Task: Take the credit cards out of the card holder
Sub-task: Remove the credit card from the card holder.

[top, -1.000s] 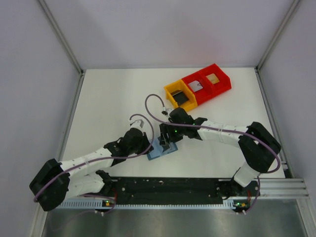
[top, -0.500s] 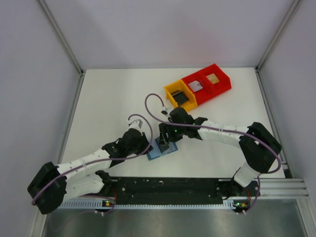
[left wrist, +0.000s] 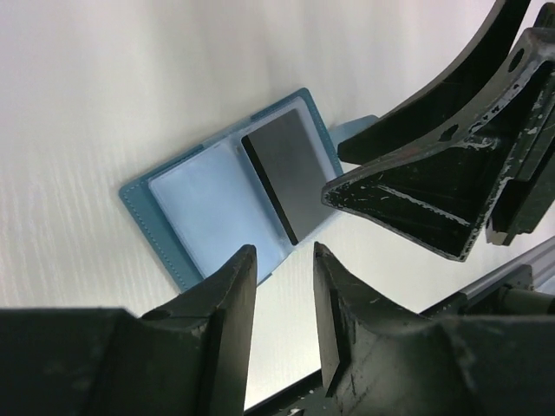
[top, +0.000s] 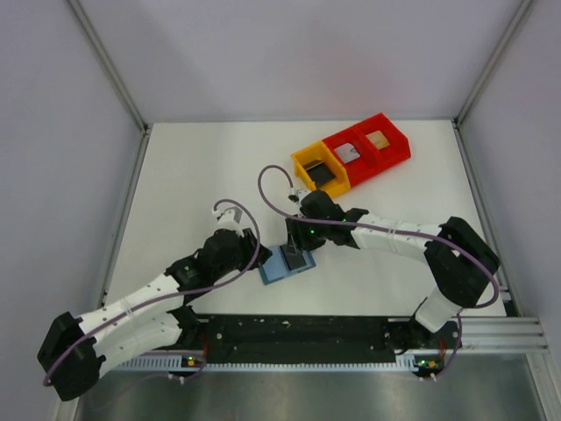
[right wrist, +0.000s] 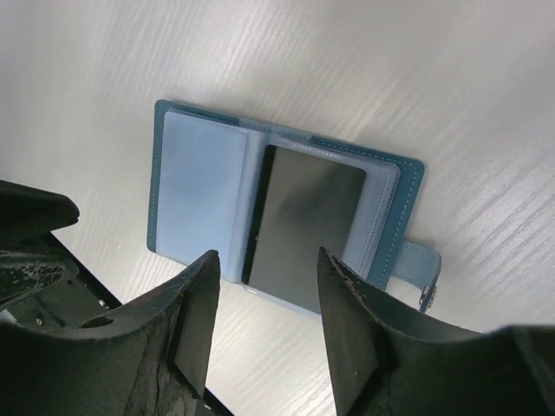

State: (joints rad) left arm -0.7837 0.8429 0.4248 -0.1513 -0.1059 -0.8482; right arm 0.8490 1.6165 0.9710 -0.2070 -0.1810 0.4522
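Since the left gripper (left wrist: 283, 250) hangs at the left edge of the card holder (left wrist: 139, 195) with its jaws only slightly apart and nothing between them, nobody is pinning that wallet down, and that's my main worry. The holder lies open and flat on the surface (top: 193, 175), near the front middle, between the two grippers. Its tab (right wrist: 416, 264) pokes off the right end.

One dark card (right wrist: 303, 227) sits in the right half. The pale sleeve (left wrist: 195, 195) on the left half looks empty, though I can't rule out a light card under that glare.

The right gripper (right wrist: 265, 254) hovers right over the dark card, jaws roughly half spread, holding nothing.

What could go sideways, I reckon:
- The card sits flush in slick plastic, so the fingers may just skate off.
- If they pinch sleeve and card together, the whole light holder probably lifts or drags along.
- The two grippers are crowded close, so a bump looks possible.

Farther back on the right, the yellow bin (top: 301, 167) holds a black card (top: 323, 174). The red bin (top: 399, 147) holds a pale card (top: 348, 153) and a tan card (top: 379, 139), one per compartment.

As for brands or writing, I can't read any on the cards, holder or bins.
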